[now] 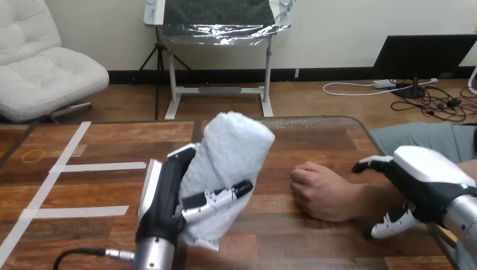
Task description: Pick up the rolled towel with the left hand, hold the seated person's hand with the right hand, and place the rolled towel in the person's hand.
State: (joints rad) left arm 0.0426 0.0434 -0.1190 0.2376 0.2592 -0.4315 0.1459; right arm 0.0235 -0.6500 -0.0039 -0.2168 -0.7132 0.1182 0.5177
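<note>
Two hands busy: the left hand (163, 197) carries the rolled towel (233, 152), and the right hand (430, 180) is at the person's wrist (365, 197).
The left fingers (225, 198) are curled round the tilted towel above the counter (101, 169). To their right, the person's hand (318, 188) rests there as a fist. Whether the right hand grips the wrist, I cannot tell.

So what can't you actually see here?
All in the head view:
- Whether the right hand grips the wrist: the hand's own back hides the contact.
- The person's hand: curled, so its palm is hidden.
- The towel: its left side is covered by the left hand.
</note>
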